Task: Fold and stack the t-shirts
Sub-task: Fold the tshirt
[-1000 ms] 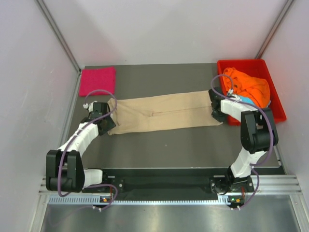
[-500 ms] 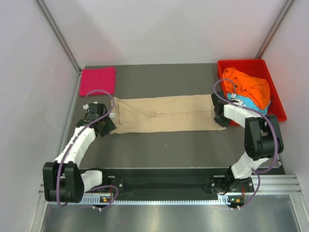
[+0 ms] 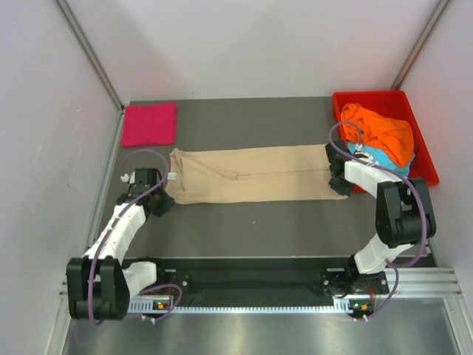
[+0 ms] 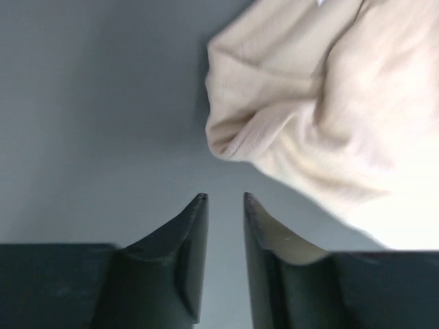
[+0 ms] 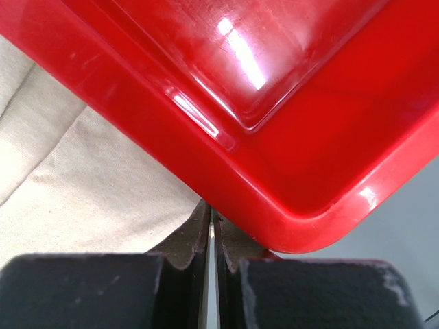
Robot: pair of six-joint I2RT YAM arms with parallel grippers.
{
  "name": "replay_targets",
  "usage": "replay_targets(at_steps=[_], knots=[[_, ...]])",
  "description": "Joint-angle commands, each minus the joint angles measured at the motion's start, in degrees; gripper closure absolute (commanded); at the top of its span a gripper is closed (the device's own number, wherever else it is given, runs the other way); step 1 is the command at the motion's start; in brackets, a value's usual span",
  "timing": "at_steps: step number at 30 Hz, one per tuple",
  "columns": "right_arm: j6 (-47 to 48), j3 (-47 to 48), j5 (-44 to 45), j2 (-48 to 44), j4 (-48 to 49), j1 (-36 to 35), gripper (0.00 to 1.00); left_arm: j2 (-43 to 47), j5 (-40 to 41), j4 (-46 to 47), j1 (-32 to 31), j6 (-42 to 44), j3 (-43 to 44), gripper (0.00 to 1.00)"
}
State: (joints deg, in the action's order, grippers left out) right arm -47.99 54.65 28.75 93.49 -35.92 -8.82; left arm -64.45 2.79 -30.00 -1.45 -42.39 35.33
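Across the worktop (image 3: 259, 222) the tan shirt (image 3: 251, 174) is lying stretched, its right end by the tray (image 3: 340, 100), and with the right tool (image 5: 211, 209) sitting jaws-together there and the left tool (image 4: 225, 199) gaping empty beside its left end, a one-sided pull is risking skewing it.

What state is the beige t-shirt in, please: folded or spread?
Partly folded: the beige t-shirt lies as one long narrow strip flat on the table.

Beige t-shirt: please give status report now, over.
Left claw slightly open, empty, beside beige t-shirt. Right claw shut at its other end, close beside red tray. Shirt lies flat, a long strip.
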Motion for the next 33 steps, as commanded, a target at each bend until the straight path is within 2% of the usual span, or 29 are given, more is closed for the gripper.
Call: replay_targets(at_steps=[1,4,5,10,13,15,21,27,33], knots=[[1.1,-1.3,2.7,-2.8,-0.3,1.9,1.0,4.3,5.3,0.7,2.8,-9.4,1.2,0.69],[1.4,-1.3,2.6,-2.8,0.0,1.9,1.0,5.5,6.1,-2.8,5.7,-19.4,2.8,0.66],[1.4,-1.3,2.5,-2.8,0.1,1.9,1.0,5.7,4.2,-3.2,6.8,-21.4,3.0,0.66],[1.6,-1.0,1.7,-2.2,0.6,1.9,1.0,5.9,-1.5,1.2,10.1,-33.8,-1.1,0.66],[1.8,-1.0,1.7,-1.7,1.0,1.9,1.0,3.4,-8.0,7.6,10.3,-35.9,-3.3,0.69],[1.8,-0.8,1.7,-1.4,1.1,1.9,1.0,2.1,-10.0,7.8,10.3,-36.6,-4.0,0.69],[1.9,-0.3,1.7,-0.9,1.1,1.9,1.0,1.6,-6.3,3.9,10.3,-36.8,-3.8,0.69],[2.0,0.1,1.6,-0.4,1.1,1.9,1.0,2.3,-4.1,7.2,10.4,-37.9,-5.7,0.57],[2.0,0.0,1.6,-0.2,1.2,1.9,1.0,-0.1,-5.1,10.6,10.7,-40.3,-7.8,0.6]])
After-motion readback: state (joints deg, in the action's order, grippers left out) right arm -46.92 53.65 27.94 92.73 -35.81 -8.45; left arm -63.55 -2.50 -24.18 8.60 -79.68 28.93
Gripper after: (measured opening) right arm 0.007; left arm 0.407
